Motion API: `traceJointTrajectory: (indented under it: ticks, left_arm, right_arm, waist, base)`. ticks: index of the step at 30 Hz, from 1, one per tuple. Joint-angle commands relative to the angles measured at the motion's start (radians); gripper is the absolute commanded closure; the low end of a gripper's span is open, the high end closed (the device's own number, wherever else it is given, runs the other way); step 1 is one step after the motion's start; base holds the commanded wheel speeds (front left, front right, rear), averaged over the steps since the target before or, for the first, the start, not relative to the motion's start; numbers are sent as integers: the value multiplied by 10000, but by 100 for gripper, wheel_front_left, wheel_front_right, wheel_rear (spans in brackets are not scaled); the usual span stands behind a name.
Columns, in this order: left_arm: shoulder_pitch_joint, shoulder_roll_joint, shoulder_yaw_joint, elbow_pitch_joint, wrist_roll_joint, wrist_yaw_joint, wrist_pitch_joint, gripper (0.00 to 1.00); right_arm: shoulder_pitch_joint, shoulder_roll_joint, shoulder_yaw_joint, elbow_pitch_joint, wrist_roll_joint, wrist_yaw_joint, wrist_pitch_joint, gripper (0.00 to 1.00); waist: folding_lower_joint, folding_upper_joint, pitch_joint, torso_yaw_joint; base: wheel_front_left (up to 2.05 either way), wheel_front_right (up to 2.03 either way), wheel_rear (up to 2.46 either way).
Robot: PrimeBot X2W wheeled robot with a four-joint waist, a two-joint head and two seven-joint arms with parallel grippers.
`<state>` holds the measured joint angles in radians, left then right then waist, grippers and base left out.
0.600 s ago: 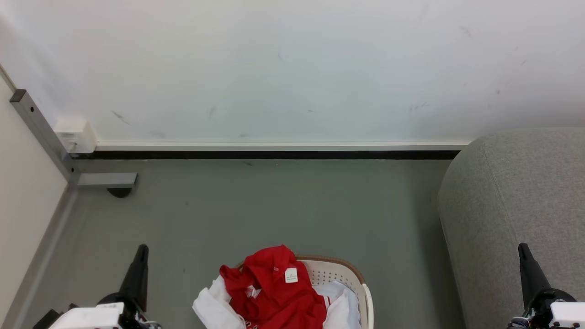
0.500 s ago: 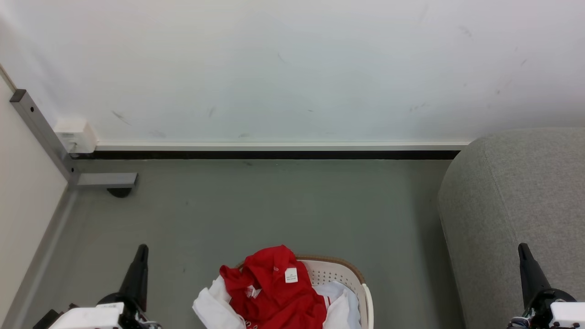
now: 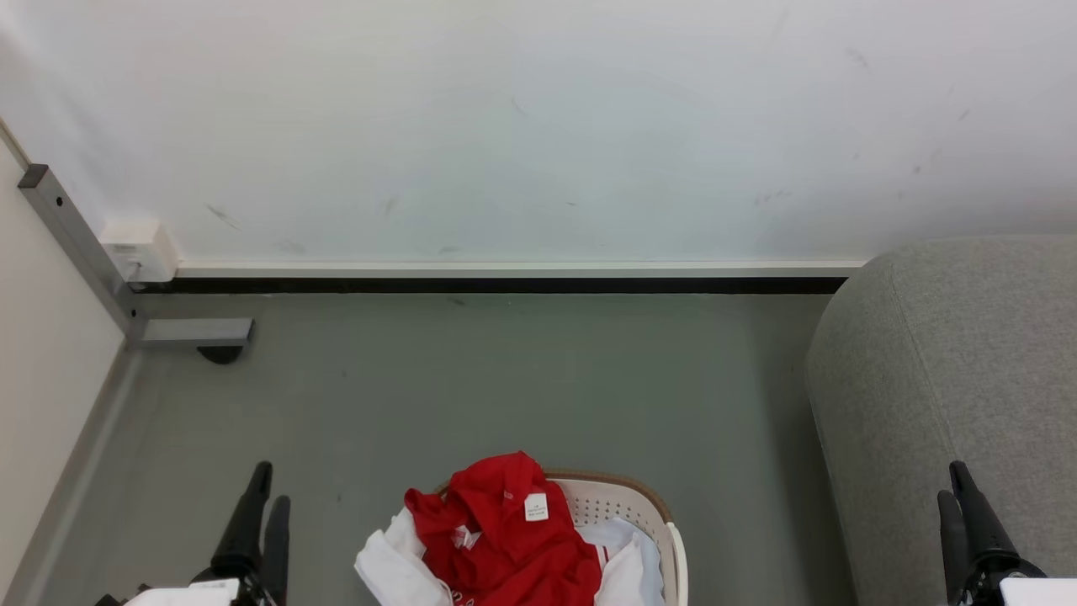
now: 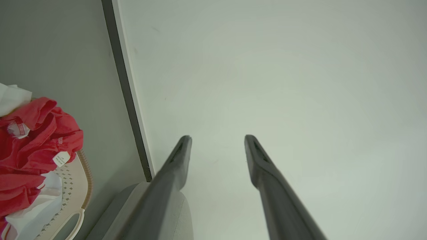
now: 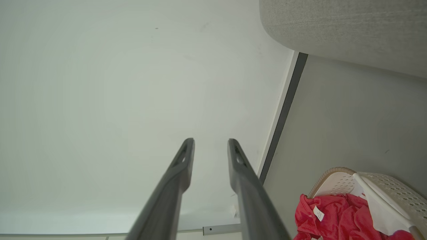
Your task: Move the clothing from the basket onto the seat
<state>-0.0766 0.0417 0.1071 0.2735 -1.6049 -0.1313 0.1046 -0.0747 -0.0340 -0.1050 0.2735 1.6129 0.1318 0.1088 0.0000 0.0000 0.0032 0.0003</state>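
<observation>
Grey-green smooth floor (image 3: pixel 505 387): cream-white perforated plastic basket (image 3: pixel 610 503) at 6 o'clock, light grey fabric seat (image 3: pixel 951 353) at 4 o'clock, grey metal frame foot (image 3: pixel 195 332) at 9 o'clock.

I read this as plain indoor room dressed up as home laundry corner, more test bay than lived-in house. Home cues: big grey fabric seat (image 3: pixel 968 353) at right, cream laundry basket (image 3: pixel 627 497) standing on floor (image 3: pixel 505 379), heaped with red and white clothing (image 3: pixel 505 539). Test-bay cues: plain white wall (image 3: pixel 538 126) with scuff marks, black skirting (image 3: pixel 505 285) along its base, smooth grey-green floor, grey metal post (image 3: pixel 76 242) with flat foot edging pale panel (image 3: pixel 42 379) at left, small white wall box (image 3: pixel 139 250) in corner.
</observation>
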Motion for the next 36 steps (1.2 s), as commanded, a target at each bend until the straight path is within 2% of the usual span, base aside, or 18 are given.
traceJointTrajectory:
  ticks: [1, 4, 9, 23, 36]
  left_arm:
    - [-155, 43, -70, -173, 70, -2, -105, 0]
    - [-122, 46, -125, -189, 260, 0, -258, 0]
    - [-81, 51, -122, -317, 1172, 163, -502, 0]
    - [193, 63, -800, -480, 4742, 960, -1113, 0]
    - [291, 79, -1029, -500, 6855, 1274, -1581, 0]
  right_arm:
    - [-146, -94, 47, -174, -100, -1, -130, 0]
    - [-115, -162, 161, -196, -506, -1, -296, 0]
    - [-57, -187, 203, -404, -1861, -2, -542, 0]
    - [244, -326, 693, -995, -5923, -4, -1159, 0]
    - [345, -378, 867, -977, -8257, -6, -1612, 0]
  waist:
    - [1, 0, 0, 7]
    - [1, 0, 0, 15]
    - [1, 0, 3, 27]
    - [1, 0, -50, 72]
    - [1, 0, -86, 85]
  base:
    - [0, 0, 0]
    - [0, 0, 0]
    - [0, 0, 0]
    - [0, 0, 0]
    - [0, 0, 0]
